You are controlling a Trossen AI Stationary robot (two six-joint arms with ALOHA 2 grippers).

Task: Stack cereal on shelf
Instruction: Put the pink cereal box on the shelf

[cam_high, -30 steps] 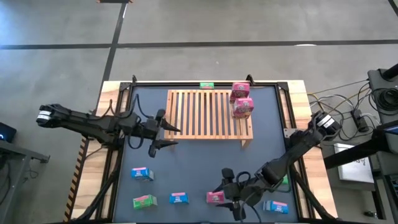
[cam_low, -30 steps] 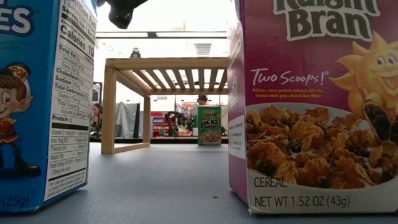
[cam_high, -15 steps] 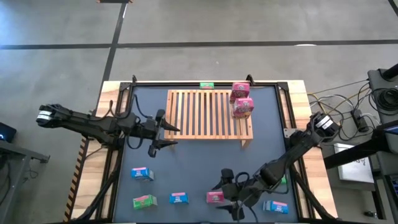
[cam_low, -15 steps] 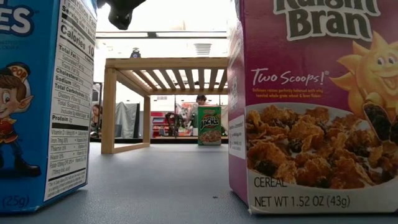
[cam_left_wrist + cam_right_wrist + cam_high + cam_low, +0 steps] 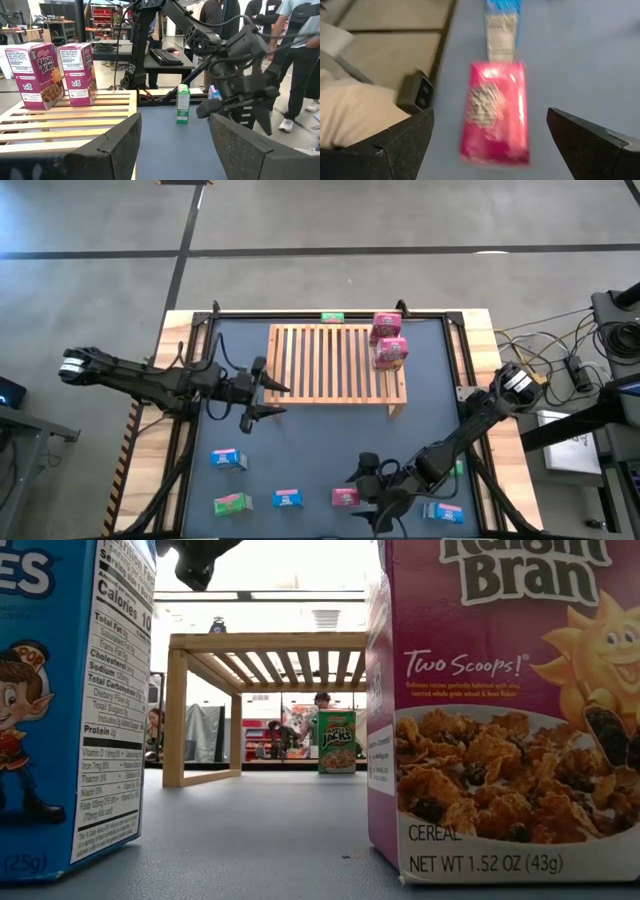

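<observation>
The light-wood rack [image 5: 335,365] stands at the table's far middle, with two pink cereal boxes [image 5: 388,340] upright on its far right corner; they also show in the left wrist view [image 5: 50,74]. A third pink box [image 5: 346,498] stands near the table's near edge, large in the low view [image 5: 510,710]. My right gripper [image 5: 368,490] is open just to this box's right, and the box [image 5: 496,112] shows ahead between its fingers, untouched. My left gripper [image 5: 262,395] is open and empty at the rack's left end. Blue and green boxes stand scattered on the table.
Blue boxes [image 5: 228,459] [image 5: 288,499] [image 5: 445,512] and a green box [image 5: 232,503] stand along the near part of the table. Another green box [image 5: 332,317] stands behind the rack at the far edge. People stand in the room beyond the table [image 5: 300,60].
My right gripper has edged slightly toward the table's near edge beside the pink box and opened wider. No box has moved.
</observation>
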